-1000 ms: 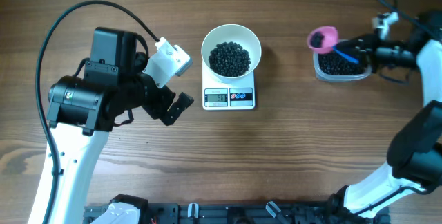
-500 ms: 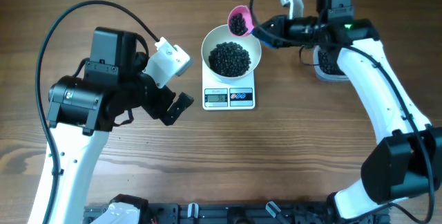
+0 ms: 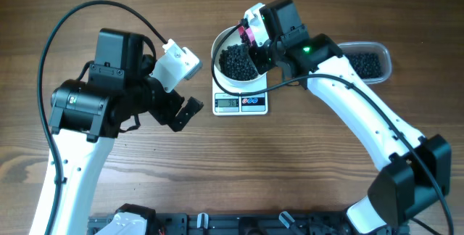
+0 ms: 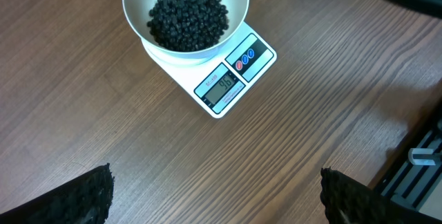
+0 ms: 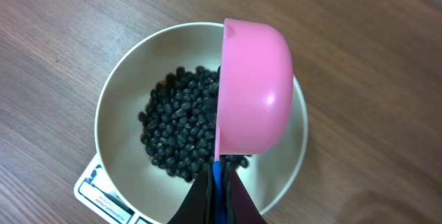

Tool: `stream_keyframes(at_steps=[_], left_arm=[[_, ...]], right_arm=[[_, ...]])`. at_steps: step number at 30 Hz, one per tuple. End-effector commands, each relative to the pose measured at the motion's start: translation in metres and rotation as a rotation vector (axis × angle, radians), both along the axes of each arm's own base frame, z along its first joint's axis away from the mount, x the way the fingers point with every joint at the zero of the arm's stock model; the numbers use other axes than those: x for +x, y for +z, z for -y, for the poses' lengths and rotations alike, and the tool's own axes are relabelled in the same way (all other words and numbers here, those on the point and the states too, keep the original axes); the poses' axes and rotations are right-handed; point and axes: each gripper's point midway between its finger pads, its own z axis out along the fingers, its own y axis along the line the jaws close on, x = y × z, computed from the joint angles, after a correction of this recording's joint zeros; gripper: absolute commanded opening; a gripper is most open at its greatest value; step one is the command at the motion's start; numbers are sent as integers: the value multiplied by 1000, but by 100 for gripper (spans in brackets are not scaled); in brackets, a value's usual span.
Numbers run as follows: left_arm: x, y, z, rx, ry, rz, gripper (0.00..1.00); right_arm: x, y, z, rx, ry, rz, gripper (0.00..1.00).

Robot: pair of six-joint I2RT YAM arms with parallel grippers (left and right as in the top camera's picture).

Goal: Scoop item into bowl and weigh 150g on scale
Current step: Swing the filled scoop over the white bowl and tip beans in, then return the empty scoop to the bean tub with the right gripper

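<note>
While the scoop hung tipped, overhead: the right gripper (image 3: 258,40) was clamped on the pink scoop (image 3: 249,29) at the far right rim of the bowl (image 3: 217,55). That put the scoop's mouth over the beans (image 3: 238,62), so anything falling would land inside.
Overhead, bowl: it sat on the scale (image 3: 241,103), near the middle of the far edge of the table (image 3: 290,177), so each addition would register.
Overhead, tub: the clear tub (image 3: 366,62), with more beans in it, lay towards the far right corner, well apart from the bowl and on the right arm's side.
Overhead, left gripper (image 3: 184,116): its jaws stood apart and held nothing. It was left of the scale and apart from it, probably to stay out of the pour.
Left wrist, beans: they were heaped in the bowl's middle with bare white wall around them. The bowl lay beyond the spread fingertips, and nothing was between them.
Left wrist, display (image 4: 222,86): it appeared to read 96. In my judgement that was short of the target, so more beans were needed.
Right wrist, scoop: it was rolled on its side with the rounded outside towards the camera and the mouth towards the beans, above the bowl's right half. Whether any beans remained inside was hidden.
Right wrist, grip: the dark fingers (image 5: 238,207) were closed on the blue handle (image 5: 217,175) at the view's bottom edge. The beans lay below the scoop's lip, apart from it as far as I could tell.
</note>
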Motion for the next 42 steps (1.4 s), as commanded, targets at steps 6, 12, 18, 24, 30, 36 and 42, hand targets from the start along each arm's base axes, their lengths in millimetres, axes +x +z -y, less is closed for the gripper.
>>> stream_keyframes(at_steps=[6, 12, 18, 24, 30, 36, 42], left_arm=[[3, 5, -1, 2, -7, 19, 100], [3, 5, -1, 2, -7, 19, 100], [3, 5, -1, 2, -8, 19, 100], [3, 5, -1, 2, -7, 19, 100], [3, 5, -1, 2, -8, 19, 100], [3, 5, -1, 2, -8, 19, 100], [3, 5, -1, 2, -8, 19, 100]], right_arm=[[2, 32, 11, -97, 14, 125, 4], [0, 32, 10, -189, 79, 161, 4], [-9, 31, -7, -60, 82, 101, 4], [-4, 44, 9, 176, -84, -1, 4], [-4, 83, 210, 65, -510, 64, 4], [-28, 32, 264, 14, -659, -164, 4], [-29, -26, 269, -23, -741, -355, 4]])
